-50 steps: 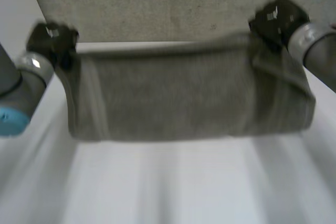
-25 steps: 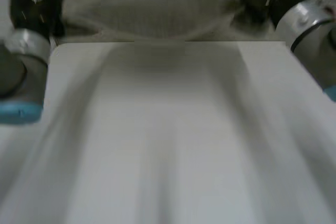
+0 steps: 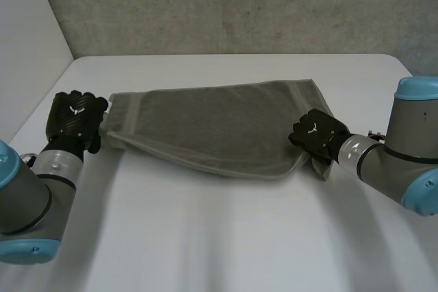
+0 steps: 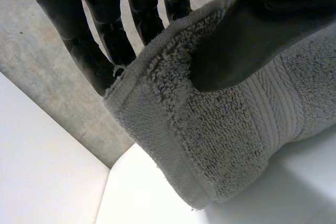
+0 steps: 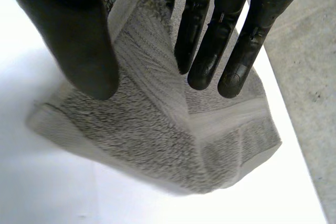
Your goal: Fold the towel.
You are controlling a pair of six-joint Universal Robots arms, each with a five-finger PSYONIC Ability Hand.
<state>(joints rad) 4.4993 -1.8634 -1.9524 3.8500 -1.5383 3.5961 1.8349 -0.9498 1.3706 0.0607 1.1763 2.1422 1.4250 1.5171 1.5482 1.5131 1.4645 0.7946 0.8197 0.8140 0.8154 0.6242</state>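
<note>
Two pinch grips, left hand [image 3: 74, 118] and right hand [image 3: 316, 133], on opposite ends of a nubby grey towel [image 3: 212, 124], apparently doubled.

This looks like a robotics lab or test cell. A plain white bench [image 3: 219, 237] carries only a towel [image 3: 219, 124]. The left arm [image 3: 27, 196] and right arm [image 3: 404, 162], grey-jointed with light-blue caps, reach over it. Rough grey concrete [image 3: 239, 5] and a bare white wall [image 3: 27, 25] lie beyond.
</note>
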